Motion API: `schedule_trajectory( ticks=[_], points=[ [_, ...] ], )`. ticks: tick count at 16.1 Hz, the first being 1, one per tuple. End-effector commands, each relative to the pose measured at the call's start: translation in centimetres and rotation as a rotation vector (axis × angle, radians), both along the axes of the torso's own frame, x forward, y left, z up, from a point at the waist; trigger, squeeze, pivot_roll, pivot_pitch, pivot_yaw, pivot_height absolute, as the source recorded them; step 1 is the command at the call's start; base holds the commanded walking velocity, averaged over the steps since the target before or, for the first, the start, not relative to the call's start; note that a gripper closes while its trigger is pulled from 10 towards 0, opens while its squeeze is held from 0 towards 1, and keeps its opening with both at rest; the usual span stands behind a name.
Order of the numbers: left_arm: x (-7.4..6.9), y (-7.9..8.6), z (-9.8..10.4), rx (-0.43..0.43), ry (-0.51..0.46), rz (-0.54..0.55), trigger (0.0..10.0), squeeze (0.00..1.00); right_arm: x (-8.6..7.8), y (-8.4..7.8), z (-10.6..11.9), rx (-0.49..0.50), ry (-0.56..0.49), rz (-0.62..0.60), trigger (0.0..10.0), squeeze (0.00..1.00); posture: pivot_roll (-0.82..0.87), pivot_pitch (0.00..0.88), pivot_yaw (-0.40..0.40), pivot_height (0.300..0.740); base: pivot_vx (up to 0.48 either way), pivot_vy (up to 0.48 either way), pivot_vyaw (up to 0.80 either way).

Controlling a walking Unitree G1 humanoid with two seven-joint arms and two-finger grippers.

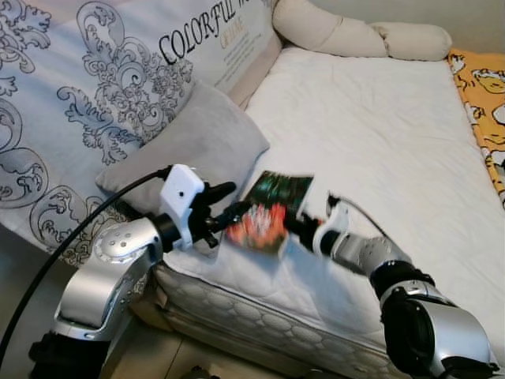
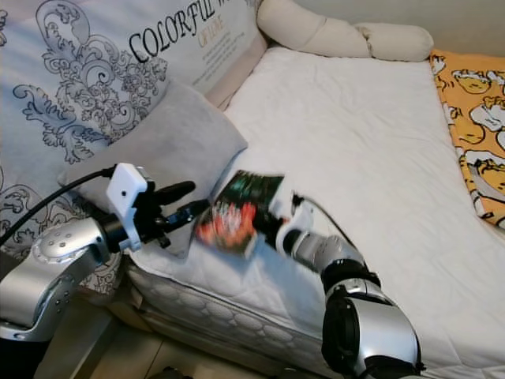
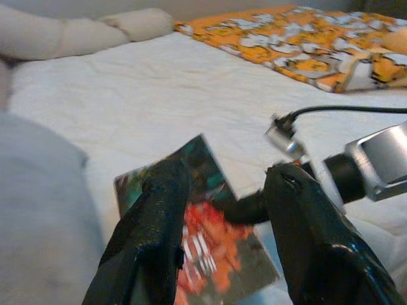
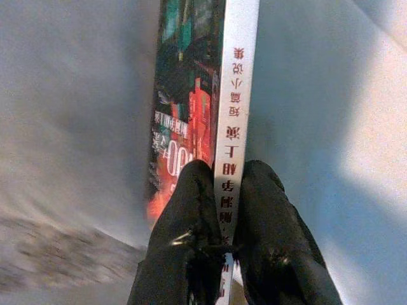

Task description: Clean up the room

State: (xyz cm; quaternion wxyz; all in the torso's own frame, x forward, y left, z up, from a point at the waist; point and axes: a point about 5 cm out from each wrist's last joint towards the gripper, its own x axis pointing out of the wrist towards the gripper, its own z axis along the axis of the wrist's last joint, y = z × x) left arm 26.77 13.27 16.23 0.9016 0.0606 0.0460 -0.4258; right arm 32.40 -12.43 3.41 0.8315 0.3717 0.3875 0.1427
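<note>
A thin book (image 1: 272, 207) with a dark green and red cover and a white spine is held just above the white mattress (image 1: 371, 134), near its front edge. My right gripper (image 1: 304, 227) is shut on it; in the right wrist view its fingers (image 4: 191, 210) pinch the spine of the book (image 4: 191, 95). My left gripper (image 1: 227, 204) is open and close to the book's left edge. In the left wrist view the book (image 3: 210, 244) lies just beyond and between the spread fingers (image 3: 152, 235). I cannot tell whether they touch it.
A grey pillow (image 1: 197, 142) and a large patterned cushion (image 1: 95, 79) lean at the left, behind my left arm. Beige bolsters (image 1: 355, 31) lie at the head of the bed. An orange cartoon blanket (image 1: 481, 103) runs along the right side. The quilted mattress edge (image 1: 260, 308) drops to the floor.
</note>
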Motion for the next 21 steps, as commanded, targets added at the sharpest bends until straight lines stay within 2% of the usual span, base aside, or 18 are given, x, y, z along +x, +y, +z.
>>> schedule_trajectory(
  ticks=[1,6,12,16,17,18,19,20,21],
  points=[
    [-0.1,-0.2,0.4,0.015,-0.005,-0.026,10.0,0.25,0.1,-0.4,-0.1,-0.075,-0.023,0.013,10.0,0.00,0.03,0.000,0.059,0.740,0.000,0.000,0.00],
    [-0.1,-0.6,0.6,0.019,-0.001,-0.046,10.0,0.25,0.5,-1.9,-0.1,-0.224,-0.084,0.019,10.0,0.00,0.04,0.000,0.060,0.740,0.000,0.000,0.00],
    [-1.2,-1.2,0.6,0.015,0.048,-0.141,10.0,0.25,1.5,-2.0,0.9,-0.268,-0.135,0.011,10.0,0.00,0.08,0.023,0.074,0.740,0.000,0.000,0.00],
    [-2.9,-1.6,1.0,0.014,0.101,-0.251,10.0,0.25,2.2,-3.3,1.9,-0.344,-0.161,0.017,10.0,0.00,0.11,0.051,0.087,0.740,0.000,0.000,0.00],
    [-3.3,-1.5,1.0,0.017,0.125,-0.284,10.0,0.25,2.2,-3.4,2.0,-0.363,-0.166,0.036,10.0,0.10,0.11,0.047,0.084,0.740,0.000,0.000,0.00],
    [-3.3,-1.5,0.9,0.018,0.132,-0.291,10.0,0.25,2.2,-3.4,2.0,-0.365,-0.166,0.040,10.0,0.10,0.11,0.046,0.084,0.740,0.000,0.000,0.00],
    [-3.4,-1.5,0.8,0.032,0.144,-0.297,10.0,0.25,2.2,-3.4,1.9,-0.368,-0.166,0.044,10.0,0.91,0.11,0.041,0.083,0.740,0.000,0.000,0.00],
    [-3.5,-1.3,0.5,0.075,0.153,-0.303,10.0,0.26,2.3,-3.4,2.0,-0.366,-0.165,0.040,10.0,1.00,0.11,0.038,0.082,0.740,0.000,0.000,0.00],
    [-3.4,-1.1,0.2,0.104,0.155,-0.295,10.0,0.26,2.3,-3.4,2.0,-0.365,-0.163,0.032,10.0,1.00,0.11,0.033,0.080,0.740,0.000,0.000,0.00]
  ],
)
